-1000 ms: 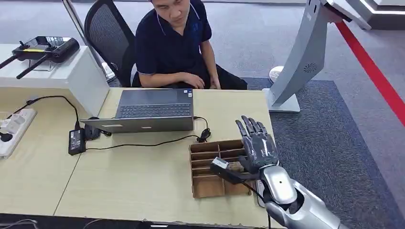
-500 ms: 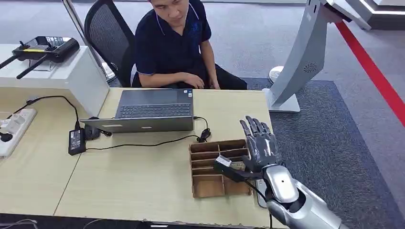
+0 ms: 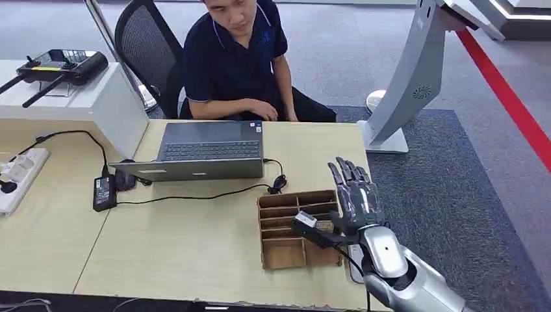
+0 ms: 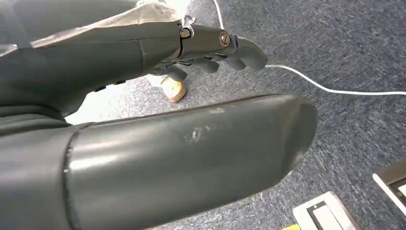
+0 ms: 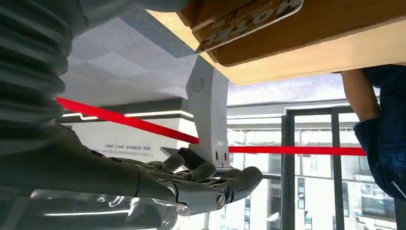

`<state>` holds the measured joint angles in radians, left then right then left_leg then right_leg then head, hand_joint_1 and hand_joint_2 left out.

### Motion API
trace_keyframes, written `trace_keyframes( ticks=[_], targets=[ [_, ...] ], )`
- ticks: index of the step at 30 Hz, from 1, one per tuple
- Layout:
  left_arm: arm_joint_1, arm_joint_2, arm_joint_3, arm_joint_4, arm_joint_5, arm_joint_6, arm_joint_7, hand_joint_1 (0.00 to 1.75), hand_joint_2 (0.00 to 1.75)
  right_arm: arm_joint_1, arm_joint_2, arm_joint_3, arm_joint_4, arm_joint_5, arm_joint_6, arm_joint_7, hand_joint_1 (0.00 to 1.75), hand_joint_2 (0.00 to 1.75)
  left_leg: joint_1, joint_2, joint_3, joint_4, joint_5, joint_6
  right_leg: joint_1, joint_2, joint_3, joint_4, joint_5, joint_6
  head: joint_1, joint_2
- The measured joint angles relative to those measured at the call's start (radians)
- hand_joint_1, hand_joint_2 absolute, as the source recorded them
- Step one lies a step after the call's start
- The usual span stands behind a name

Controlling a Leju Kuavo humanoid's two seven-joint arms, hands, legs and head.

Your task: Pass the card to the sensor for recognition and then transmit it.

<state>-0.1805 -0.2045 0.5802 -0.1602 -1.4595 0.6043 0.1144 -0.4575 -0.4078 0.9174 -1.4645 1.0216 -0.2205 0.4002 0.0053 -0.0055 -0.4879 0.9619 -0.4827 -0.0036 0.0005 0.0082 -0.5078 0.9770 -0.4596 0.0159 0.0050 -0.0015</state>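
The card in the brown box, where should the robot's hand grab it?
Probably by the printed edge of the card that pokes out of the cardboard box. The box's dividers wall in the rest, so only that edge is free. The right hand hovers over the box, so it should come down from above, with the thumb on one flat face and the fingers on the other.

Open grey laptop (image 3: 206, 151) on the wooden table (image 3: 162, 247), black power adapter (image 3: 104, 192), white power strip (image 3: 19, 174), seated person (image 3: 237, 62) behind, black remote controller (image 3: 60, 65) on white cabinet (image 3: 91, 104)
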Motion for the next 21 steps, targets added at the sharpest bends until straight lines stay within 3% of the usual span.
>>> trace_keyframes(
  ticks=[21],
  targets=[
    [0.0, 0.0, 0.0, 0.0, 0.01, 0.0, -0.006, 0.0, 0.0, -0.001, -0.013, -0.014, -0.105, 0.015, 0.02, -0.015, 0.0, 1.75, 0.0, 0.0, 0.0, 0.0, 0.0, 0.0, 0.0, 0.0, 0.0, 0.0, 0.0, 0.0, 0.0, 0.0]
  ],
)
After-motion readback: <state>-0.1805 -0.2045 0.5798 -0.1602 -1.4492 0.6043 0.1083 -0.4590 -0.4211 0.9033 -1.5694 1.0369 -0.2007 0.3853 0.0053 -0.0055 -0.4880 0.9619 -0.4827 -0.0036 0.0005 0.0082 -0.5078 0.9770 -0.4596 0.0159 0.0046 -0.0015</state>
